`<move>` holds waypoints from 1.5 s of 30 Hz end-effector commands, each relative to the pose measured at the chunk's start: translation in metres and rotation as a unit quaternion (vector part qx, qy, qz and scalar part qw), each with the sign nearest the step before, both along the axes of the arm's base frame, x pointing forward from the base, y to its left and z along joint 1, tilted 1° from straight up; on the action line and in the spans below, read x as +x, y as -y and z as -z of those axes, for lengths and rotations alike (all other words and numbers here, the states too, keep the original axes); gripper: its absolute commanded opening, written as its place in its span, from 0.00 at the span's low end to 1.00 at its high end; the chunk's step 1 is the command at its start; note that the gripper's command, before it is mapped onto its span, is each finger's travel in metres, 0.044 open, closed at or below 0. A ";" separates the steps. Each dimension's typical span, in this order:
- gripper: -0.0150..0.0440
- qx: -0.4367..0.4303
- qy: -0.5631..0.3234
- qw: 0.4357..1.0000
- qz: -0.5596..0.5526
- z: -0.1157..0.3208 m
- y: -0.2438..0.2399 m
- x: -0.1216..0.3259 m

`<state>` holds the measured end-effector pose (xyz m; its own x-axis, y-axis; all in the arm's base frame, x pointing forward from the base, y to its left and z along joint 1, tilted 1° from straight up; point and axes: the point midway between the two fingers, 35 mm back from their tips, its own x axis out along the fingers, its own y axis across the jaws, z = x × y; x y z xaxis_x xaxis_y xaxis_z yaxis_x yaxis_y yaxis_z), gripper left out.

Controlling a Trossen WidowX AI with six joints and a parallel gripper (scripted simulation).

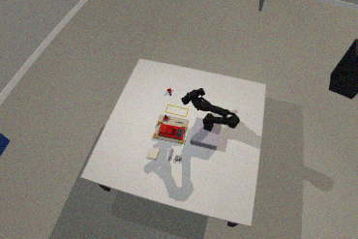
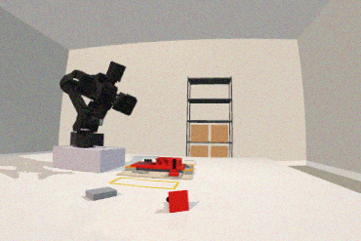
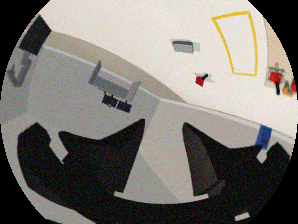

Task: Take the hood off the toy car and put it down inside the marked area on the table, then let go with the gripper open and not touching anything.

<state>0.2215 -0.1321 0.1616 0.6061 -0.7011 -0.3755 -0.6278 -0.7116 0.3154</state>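
Note:
The toy car (image 1: pixel 169 131) (image 2: pixel 169 161), with a red body, sits on a cream board (image 1: pixel 172 120) (image 2: pixel 185 177) (image 3: pixel 272 42). The hood cannot be told apart from the other red parts at this size. The marked area, a yellow outline (image 1: pixel 178 107) (image 2: pixel 142 185) (image 3: pixel 245 74), lies on the table beside the board; nothing shows inside it. My gripper (image 1: pixel 191 95) (image 2: pixel 121 88) (image 3: pixel 164 124) is open with nothing between the fingers. It is raised high above the table, away from the car, and points outward over the room.
A red piece with a black part (image 1: pixel 169 91) (image 2: pixel 179 201) (image 3: pixel 201 80) and a grey block (image 2: pixel 100 193) (image 3: pixel 184 46) lie beyond the outline. A similar red piece (image 1: pixel 165 118) (image 3: pixel 276 77) is on the board. A cream square (image 1: pixel 153 154) and small grey parts lie on the car's other side.

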 end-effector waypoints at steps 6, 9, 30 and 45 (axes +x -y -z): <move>0.89 -0.079 -0.168 0.972 -0.143 0.004 -0.025 0.028; 1.00 -0.135 -0.266 0.923 -0.242 0.009 -0.044 0.045; 1.00 -0.461 -0.473 0.173 -0.730 0.060 -0.199 0.099; 1.00 -0.507 -0.253 -0.300 -0.768 0.094 -0.290 0.083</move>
<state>0.3202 0.1004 0.0926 0.2531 -0.0334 -0.9669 0.3576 0.9319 0.0614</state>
